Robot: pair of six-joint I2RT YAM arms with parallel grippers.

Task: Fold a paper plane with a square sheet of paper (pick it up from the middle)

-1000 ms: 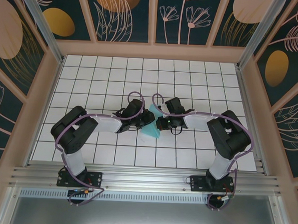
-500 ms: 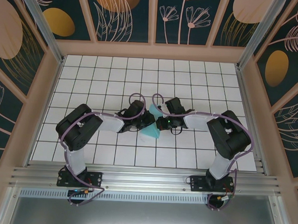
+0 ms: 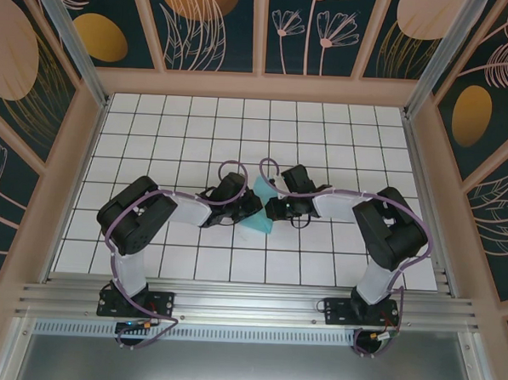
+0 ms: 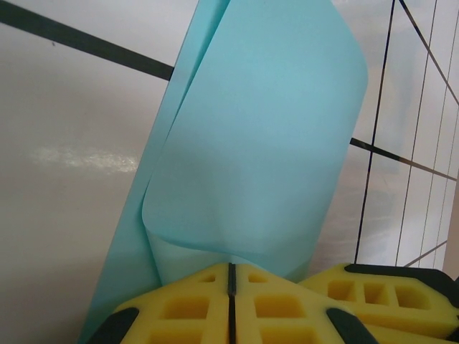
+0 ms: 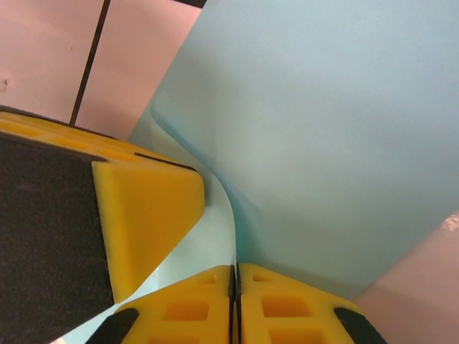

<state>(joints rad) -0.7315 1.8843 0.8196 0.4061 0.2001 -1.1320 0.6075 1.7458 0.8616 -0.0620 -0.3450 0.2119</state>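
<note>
The square sheet of paper (image 3: pixel 258 217) is pinched by left jaws and right jaws; we align its edges before creasing.

text: none legible | labels, numbers, brands — none readable

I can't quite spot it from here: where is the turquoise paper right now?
In the top view, the turquoise paper is near the table's middle, pinched between the left gripper on its left and the right gripper on its right.
</note>
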